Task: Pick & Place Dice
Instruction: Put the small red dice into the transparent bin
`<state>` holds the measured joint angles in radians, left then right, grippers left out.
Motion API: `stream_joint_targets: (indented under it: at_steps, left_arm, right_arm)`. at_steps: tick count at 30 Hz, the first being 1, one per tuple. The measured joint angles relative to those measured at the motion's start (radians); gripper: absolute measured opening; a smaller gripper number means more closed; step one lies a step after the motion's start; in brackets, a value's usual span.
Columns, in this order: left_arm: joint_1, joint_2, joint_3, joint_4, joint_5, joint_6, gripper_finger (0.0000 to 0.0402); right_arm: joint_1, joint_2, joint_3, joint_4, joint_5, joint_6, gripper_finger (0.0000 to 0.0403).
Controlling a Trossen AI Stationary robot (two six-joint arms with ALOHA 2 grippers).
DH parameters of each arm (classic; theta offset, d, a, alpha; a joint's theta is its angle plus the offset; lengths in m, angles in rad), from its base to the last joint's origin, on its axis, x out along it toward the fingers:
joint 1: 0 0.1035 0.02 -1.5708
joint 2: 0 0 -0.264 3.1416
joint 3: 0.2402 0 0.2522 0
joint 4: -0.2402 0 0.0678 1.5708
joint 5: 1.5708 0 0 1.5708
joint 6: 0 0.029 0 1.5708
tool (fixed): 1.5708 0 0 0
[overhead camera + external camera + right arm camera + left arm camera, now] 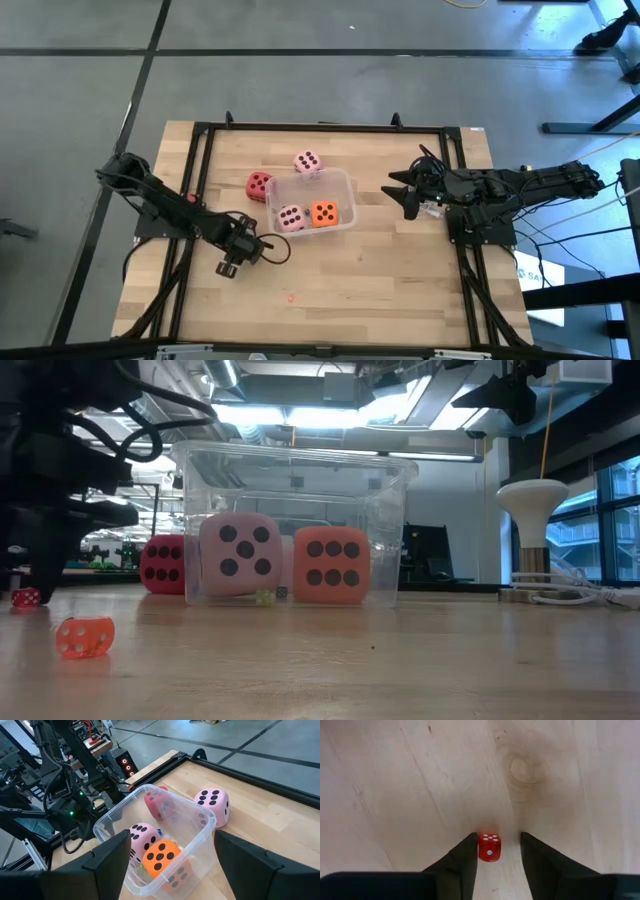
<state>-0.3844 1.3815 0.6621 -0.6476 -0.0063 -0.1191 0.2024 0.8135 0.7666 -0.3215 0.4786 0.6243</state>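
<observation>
A clear tub (pixel 335 186) stands mid-table with a pale pink die (pixel 291 217) and an orange die (pixel 323 213) inside. A red die (pixel 259 185) rests on the table by the tub's left wall. Another pale pink die (pixel 307 163) sits at its far side. My left gripper (pixel 230 264) points down at the near left, open, its fingers on either side of a tiny red die with white pips (pixel 489 849) lying on the wood. My right gripper (pixel 405 196) hangs open above the table's right side, facing the tub (pixel 200 837). My left gripper comes from above, pointing down, with the tiny red die on the table between its fingers. One finger (pixel 467 851) stands right against the die's side (pixel 480 851); whether it touches I cannot tell. A gap of bare wood shows between the die and the other finger (pixel 532 851).
A tiny translucent orange die (pixel 85 637) lies on the wood near the table's front. A black frame (pixel 320 127) runs round the table. Bare wood lies on the near side of the tub.
</observation>
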Motion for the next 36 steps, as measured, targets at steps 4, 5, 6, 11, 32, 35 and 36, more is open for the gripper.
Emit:
stream_joint_targets:
  at_steps: [4,5,6,11,32,35,36]
  left_arm:
    - [0.014,0.000,0.000,-0.004,0.000,0.000,0.0099]
    - [0.016,0.000,0.000,-0.005,0.000,0.000,0.0089]
    - [0.018,0.000,-0.001,-0.005,0.000,0.000,0.0077]
    - [0.023,-0.001,0.000,-0.007,0.029,-0.022,0.0015]
    - [-0.014,-0.162,0.106,-0.028,-0.033,-0.184,0.0008]
    - [-0.014,-0.202,0.136,-0.102,-0.044,-0.185,0.0008]
    - [-0.014,-0.216,0.148,-0.130,-0.045,-0.186,0.0008]
  right_arm:
    - [0.000,0.000,0.000,0.000,0.000,0.000,0.0285]
    - [0.000,0.000,0.000,0.000,0.000,0.000,0.0285]
    - [0.000,0.000,0.000,0.000,0.000,0.000,0.0285]
    - [0.000,0.000,0.000,0.000,0.000,0.001,0.0285]
    - [0.000,0.000,0.000,0.000,0.000,0.003,0.0285]
    - [0.000,0.000,0.000,0.000,0.001,0.003,0.0285]
    - [0.000,0.000,0.000,0.000,0.001,0.003,0.0285]
